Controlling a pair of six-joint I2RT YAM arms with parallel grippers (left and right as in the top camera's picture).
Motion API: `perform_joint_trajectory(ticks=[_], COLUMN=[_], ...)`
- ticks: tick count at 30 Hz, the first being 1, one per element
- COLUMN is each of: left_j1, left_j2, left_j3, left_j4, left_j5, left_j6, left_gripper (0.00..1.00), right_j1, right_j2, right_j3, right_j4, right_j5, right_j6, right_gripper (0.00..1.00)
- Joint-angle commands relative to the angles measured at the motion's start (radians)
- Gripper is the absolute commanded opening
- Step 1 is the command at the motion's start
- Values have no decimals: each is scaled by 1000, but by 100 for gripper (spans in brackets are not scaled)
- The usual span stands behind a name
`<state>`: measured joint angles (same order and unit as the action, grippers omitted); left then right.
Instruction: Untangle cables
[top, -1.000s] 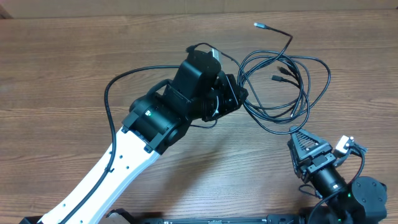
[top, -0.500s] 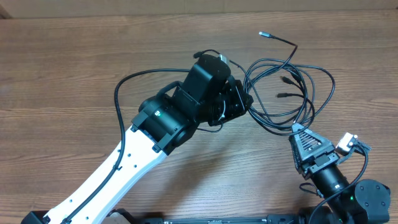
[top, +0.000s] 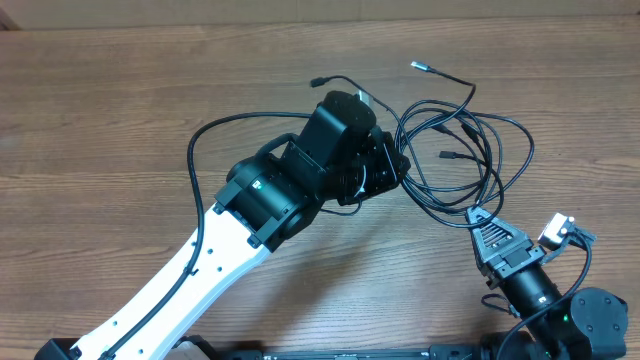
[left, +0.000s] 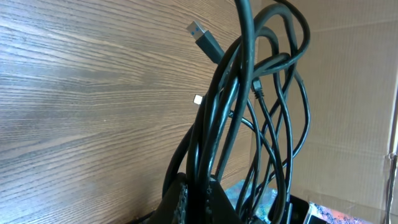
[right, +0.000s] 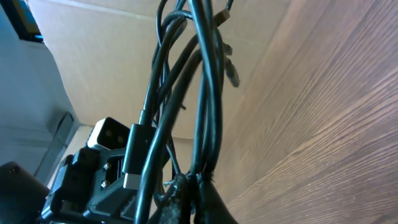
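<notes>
Since a second ago our right gripper (top: 479, 214) has seemingly clamped shut on the near loop of the thin black cables (left: 217, 118) held above the brown wooden table (top: 100, 120), our left gripper (top: 395, 170) still pinching their left side, ready to pull them apart

Thin black cables (top: 492, 165) form a tangled set of overlapping loops held above the wooden table (top: 100, 120), one silvery-tipped end (top: 418, 65) sticking out at the far side

Overhead top-down — wrists close, sharing cables (left: 214, 130)
</notes>
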<state>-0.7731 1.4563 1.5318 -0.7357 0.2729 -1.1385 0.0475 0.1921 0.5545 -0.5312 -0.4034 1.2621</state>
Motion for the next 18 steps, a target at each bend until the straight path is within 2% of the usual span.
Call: perform_joint_trajectory(ticks=[1,7,11,18], left_j1=[-13,-13,-11,12], left_j2=[-3,-3,-3,-3], left_j3=[29,29,29,29], left_j4=[12,15,37,106], left_j5=[5,-15,-45,-50], left_j6=[13,13,12,12], left_gripper=[4,4,4,4], right_j1=[3,3,3,3], right_j2=[2,2,2,2], right_j3=[20,20,20,20], right_j4=[6,-23,-107,-198], right_j5=[-2,-2,-2,0], right_j6=[-5,-5,-6,-91], right_gripper=[4,4,4,4])
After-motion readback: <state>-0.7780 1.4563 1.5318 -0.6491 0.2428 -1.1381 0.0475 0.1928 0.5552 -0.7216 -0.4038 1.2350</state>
